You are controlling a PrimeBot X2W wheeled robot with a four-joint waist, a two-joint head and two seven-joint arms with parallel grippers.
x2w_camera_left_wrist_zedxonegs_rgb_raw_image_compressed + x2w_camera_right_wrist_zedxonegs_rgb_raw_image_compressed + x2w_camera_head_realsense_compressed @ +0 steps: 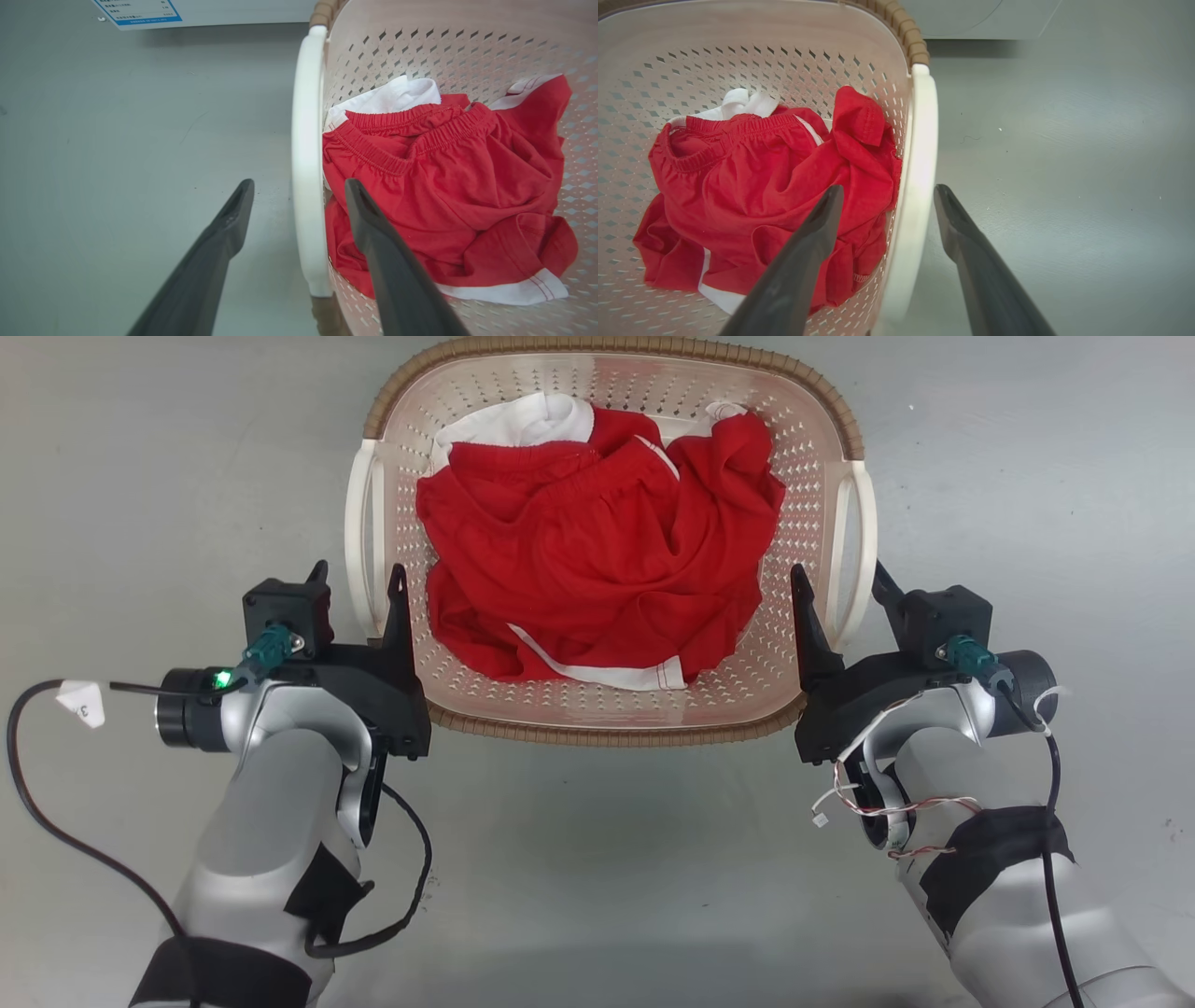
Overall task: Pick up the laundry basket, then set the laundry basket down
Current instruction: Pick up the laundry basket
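Symmetry is the point here. The basket (607, 733) rests on the grey floor (140, 448) in the upper middle of the head view, with red clothes (597, 551) heaped inside. We hold the left gripper (359, 569) spread astride the left handle (353, 523) and the right gripper (836, 569) spread astride the right handle (868, 523), one finger inside the wall and one outside. Neither is clamped yet. We judge that closing both together would lift the load level rather than tipping it.
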